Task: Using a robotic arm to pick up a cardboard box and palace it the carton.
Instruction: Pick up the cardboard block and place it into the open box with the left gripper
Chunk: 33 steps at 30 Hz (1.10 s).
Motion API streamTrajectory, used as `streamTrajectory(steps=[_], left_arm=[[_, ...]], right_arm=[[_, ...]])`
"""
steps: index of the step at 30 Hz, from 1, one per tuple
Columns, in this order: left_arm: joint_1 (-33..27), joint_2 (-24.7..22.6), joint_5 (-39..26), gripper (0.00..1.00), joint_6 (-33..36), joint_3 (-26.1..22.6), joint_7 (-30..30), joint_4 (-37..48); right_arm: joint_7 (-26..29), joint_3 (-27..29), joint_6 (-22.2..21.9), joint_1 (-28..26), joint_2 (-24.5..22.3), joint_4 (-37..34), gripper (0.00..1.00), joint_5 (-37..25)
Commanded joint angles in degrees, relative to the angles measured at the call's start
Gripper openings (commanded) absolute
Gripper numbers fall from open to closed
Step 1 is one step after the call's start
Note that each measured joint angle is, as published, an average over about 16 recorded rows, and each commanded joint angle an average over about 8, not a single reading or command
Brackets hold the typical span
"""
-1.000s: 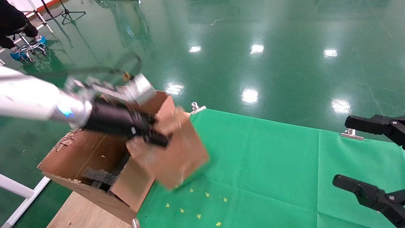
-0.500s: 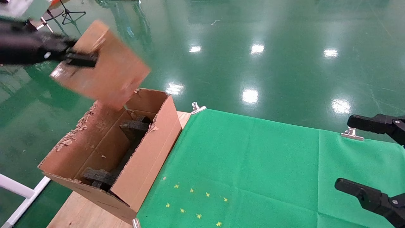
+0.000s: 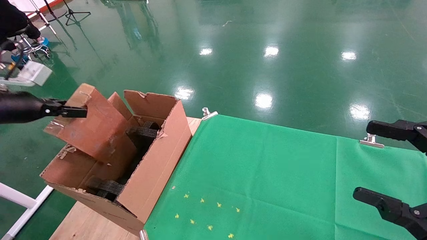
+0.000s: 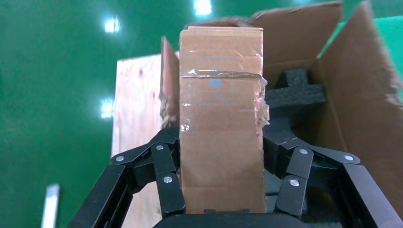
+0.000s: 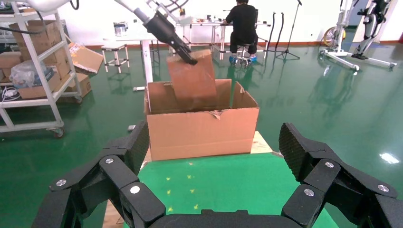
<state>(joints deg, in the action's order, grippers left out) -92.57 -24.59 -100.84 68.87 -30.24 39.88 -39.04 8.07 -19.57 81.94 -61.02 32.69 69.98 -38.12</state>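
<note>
The left claw (image 4: 221, 190) is clamped on the small cardboard box (image 3: 90, 123), its fingers (image 4: 166, 178) pressing both long sides of the taped box near one end. The box hangs tilted over the left side of the big carton (image 3: 156, 166), its lower end already dipped between the ragged flaps and above the black foam blocks (image 3: 143, 131). To finish well, I would lower it slowly and level it so it clears the near flap and settles on the foam without jamming against the wall, then let go only once it is supported. The right claw (image 5: 209, 190) stays wide open and empty, parked over the green cloth (image 3: 267, 173).
</note>
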Motion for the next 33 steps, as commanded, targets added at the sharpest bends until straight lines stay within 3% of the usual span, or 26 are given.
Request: streamTrajectory(steps=[1,13,28,33], left_arm=[[0.63,-0.90,-0.65,0.00,-1.52,-0.31,-0.01,2.68],[2.62,-7.36,-8.77,0.00,-9.74,-4.16,3.14,9.57],[5.60,-15.92,-10.87,0.01,-17.42,-5.95,-2.11,23.19],[5.36,-17.06,-10.62,0.61,-18.36,-5.83,-3.14,26.56]], right_arm=[[0.00,0.00,0.00,0.00,0.00,0.00,1.00,0.00],[0.00,0.00,0.00,0.00,0.00,0.00,1.00,0.00],[0.00,0.00,0.00,0.00,0.00,0.00,1.00,0.00],[0.00,0.00,-0.01,0.01,-0.01,-0.01,1.00,0.00]])
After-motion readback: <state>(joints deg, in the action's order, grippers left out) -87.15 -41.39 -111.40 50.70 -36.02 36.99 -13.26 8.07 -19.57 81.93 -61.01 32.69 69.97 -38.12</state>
